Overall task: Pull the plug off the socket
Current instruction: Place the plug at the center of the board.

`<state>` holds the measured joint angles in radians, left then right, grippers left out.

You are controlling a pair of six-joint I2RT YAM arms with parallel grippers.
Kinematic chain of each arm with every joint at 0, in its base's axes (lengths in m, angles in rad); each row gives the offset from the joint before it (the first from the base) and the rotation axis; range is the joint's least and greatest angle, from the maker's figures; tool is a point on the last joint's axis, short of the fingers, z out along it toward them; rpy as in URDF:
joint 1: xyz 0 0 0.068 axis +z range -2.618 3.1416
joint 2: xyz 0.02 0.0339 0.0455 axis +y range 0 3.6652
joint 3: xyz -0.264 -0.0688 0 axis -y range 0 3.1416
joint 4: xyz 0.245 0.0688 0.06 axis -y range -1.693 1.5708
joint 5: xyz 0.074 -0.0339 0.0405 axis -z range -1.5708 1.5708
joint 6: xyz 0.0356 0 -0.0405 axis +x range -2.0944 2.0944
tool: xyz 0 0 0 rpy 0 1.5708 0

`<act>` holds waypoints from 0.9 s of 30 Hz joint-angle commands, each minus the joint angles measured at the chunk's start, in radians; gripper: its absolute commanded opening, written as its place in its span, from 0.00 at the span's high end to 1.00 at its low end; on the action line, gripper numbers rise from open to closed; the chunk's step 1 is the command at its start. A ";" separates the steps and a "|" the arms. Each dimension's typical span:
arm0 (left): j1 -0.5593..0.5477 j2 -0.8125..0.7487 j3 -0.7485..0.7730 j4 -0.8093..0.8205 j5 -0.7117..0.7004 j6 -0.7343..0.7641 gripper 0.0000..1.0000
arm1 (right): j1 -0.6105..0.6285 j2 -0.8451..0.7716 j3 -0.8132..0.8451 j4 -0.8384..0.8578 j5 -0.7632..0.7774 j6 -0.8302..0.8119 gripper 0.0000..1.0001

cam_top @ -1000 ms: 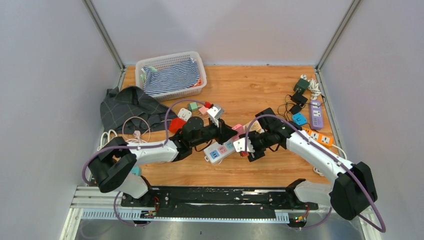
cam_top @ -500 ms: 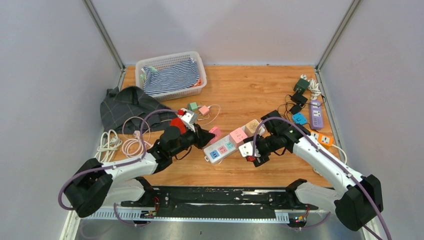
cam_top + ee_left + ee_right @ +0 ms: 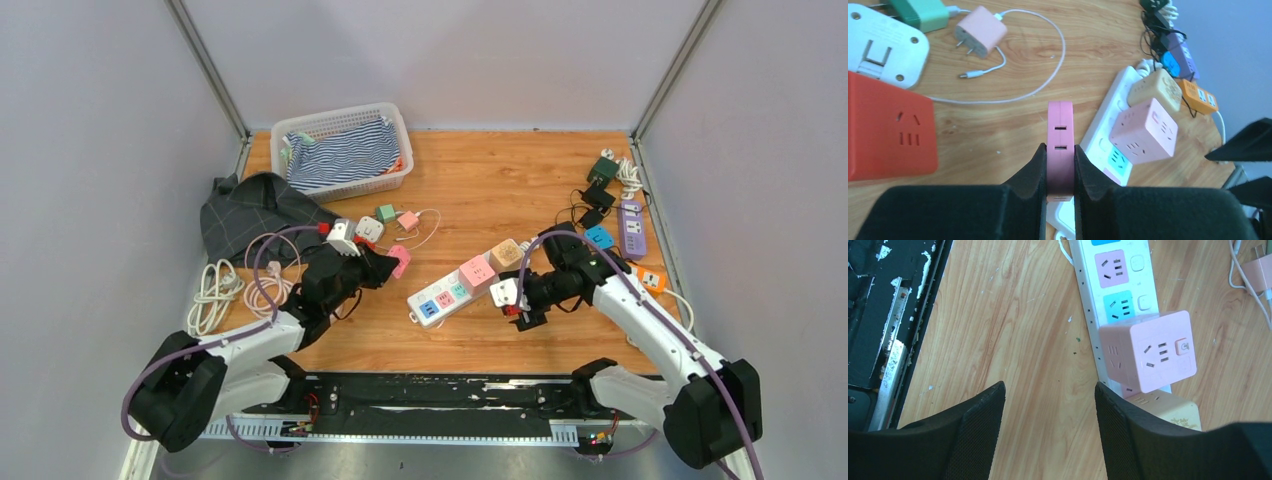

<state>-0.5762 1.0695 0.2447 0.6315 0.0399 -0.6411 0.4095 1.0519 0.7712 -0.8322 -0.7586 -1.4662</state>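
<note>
Fingers of the left gripper (image 3: 1060, 152) are clamped on a flat pink plastic plug (image 3: 1060, 122), squeezing its two broad faces, with two slots showing on its narrow edge. The plug is off the long white power strip (image 3: 447, 294) and held apart from it, to its left in the top view, above the wooden table (image 3: 480, 190). A pink cube adapter (image 3: 1153, 352) and a beige cube adapter (image 3: 1155, 89) sit on the strip side by side. The right gripper (image 3: 1048, 405) has its fingers apart with nothing between them, over bare wood just beside the strip near the pink cube. A red square socket block (image 3: 888, 130) lies near the left gripper.
</note>
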 commanded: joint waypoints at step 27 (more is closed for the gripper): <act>0.152 0.379 0.240 -0.032 -0.036 -0.227 0.80 | -0.102 -0.004 -0.053 -0.019 -0.095 -0.067 0.28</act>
<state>-0.4381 1.4349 0.4538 0.5880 0.0196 -0.8421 0.3244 1.0496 0.7353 -0.8310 -0.8276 -1.5158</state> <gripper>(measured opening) 0.189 0.717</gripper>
